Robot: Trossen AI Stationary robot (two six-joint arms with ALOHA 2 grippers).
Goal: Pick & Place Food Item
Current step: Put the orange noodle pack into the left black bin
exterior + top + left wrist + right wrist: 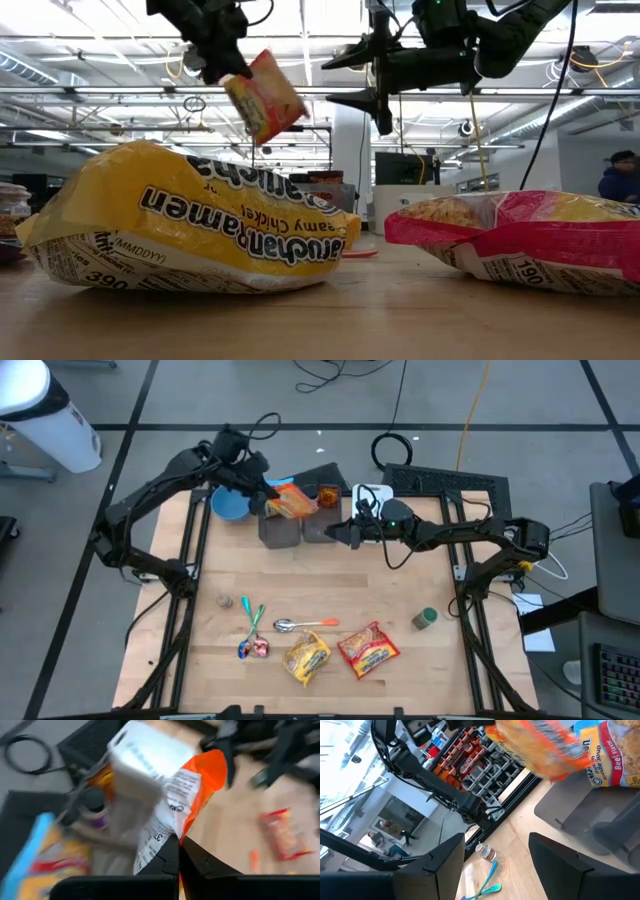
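We see the left pincer (268, 490) clenched on one corner of the orange noodle packet (293, 502) above the grey bins (283, 528), right pincer (335, 532) released nearby, and judge the packet could swing and miss.

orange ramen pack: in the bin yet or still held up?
Held up. The left gripper is shut on the orange ramen pack, which hangs above the grey bins; the low view shows it airborne.
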